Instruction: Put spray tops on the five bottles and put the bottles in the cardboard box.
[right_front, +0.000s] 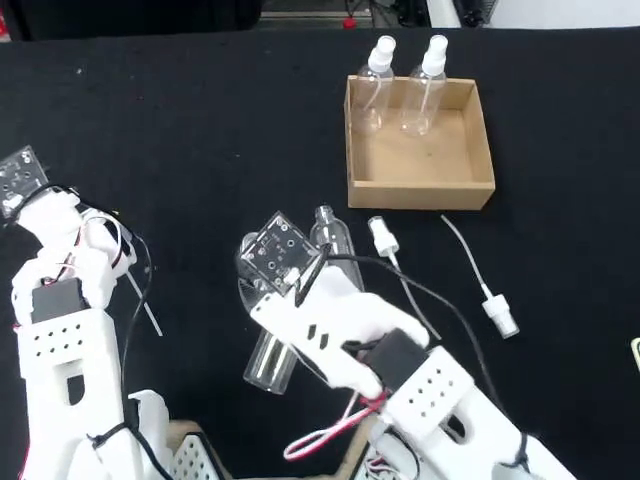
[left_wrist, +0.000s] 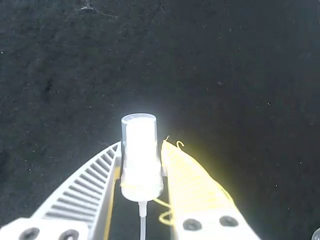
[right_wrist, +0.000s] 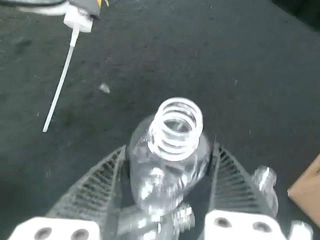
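My left gripper (left_wrist: 142, 146) is shut on a white spray top (left_wrist: 141, 157), whose thin tube (right_front: 143, 300) hangs below the arm at the table's left. My right gripper (right_wrist: 168, 149), mid-table, is shut on a clear bottle (right_wrist: 165, 165) with its threaded neck (right_wrist: 177, 125) uncapped. The left arm's spray top (right_wrist: 77, 20) hangs well to the left of that neck. Two more clear uncapped bottles (right_front: 333, 235) (right_front: 270, 362) lie on the table by the right arm. In the cardboard box (right_front: 420, 185) at the back stand two capped bottles (right_front: 375, 95) (right_front: 427, 95).
Two loose spray tops (right_front: 383, 238) (right_front: 500, 315) with long tubes lie on the black cloth in front of the box. A box corner (right_wrist: 307, 192) sits close beside my right gripper. The right arm's cables (right_front: 320, 435) trail near the front edge.
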